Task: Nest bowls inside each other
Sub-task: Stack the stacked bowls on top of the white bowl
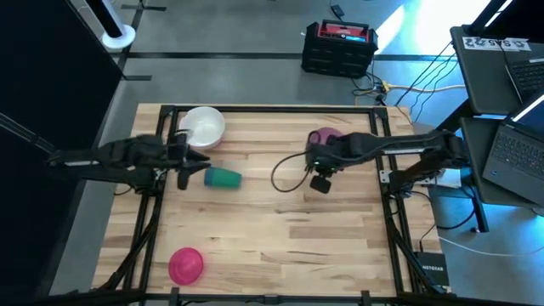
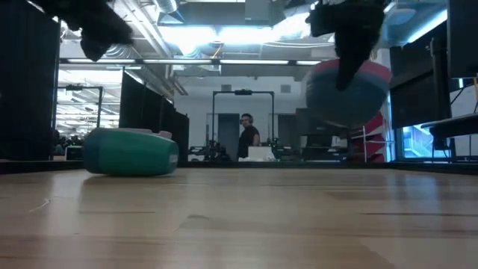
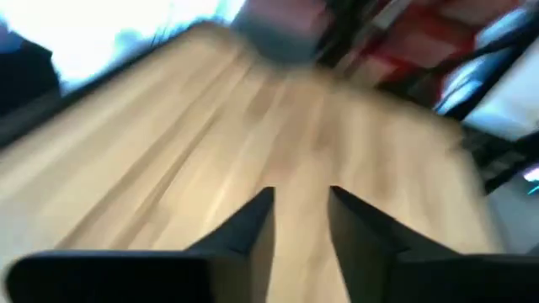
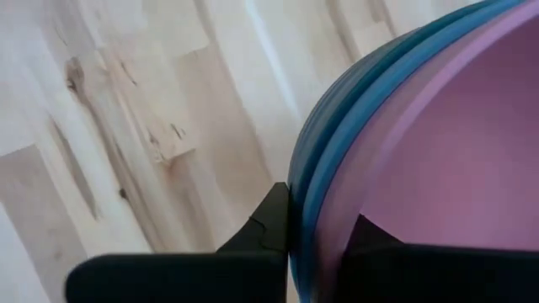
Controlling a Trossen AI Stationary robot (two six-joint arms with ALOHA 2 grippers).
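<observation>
My right gripper (image 4: 320,240) is shut on a nested stack of bowls (image 2: 347,90): two blue ones outside and a pale pink one (image 4: 472,160) inside, hanging above the table's far right part (image 1: 325,136). A white bowl (image 1: 204,127) stands on its base at the far left. A magenta bowl (image 1: 185,264) lies near the front left. The small green cup (image 1: 223,177) lies on its side (image 2: 131,152). My left gripper (image 3: 301,223) is open above the table, just left of the green cup (image 1: 189,163), with nothing between its fingers. My right gripper pinches the stack's rim (image 4: 307,202), one finger (image 4: 269,223) outside against the outer blue bowl and the other (image 4: 375,240) inside the pink bowl. The fingers come from above, pointing steeply down. The stack hangs tilted below them, lifted clear of the table (image 2: 347,97).
Black frame rails (image 1: 387,195) run along the table's left and right sides and its far edge. Bare wood (image 1: 289,229) stretches across the middle and the front right. In the low view a person (image 2: 247,134) stands in the room far behind the table.
</observation>
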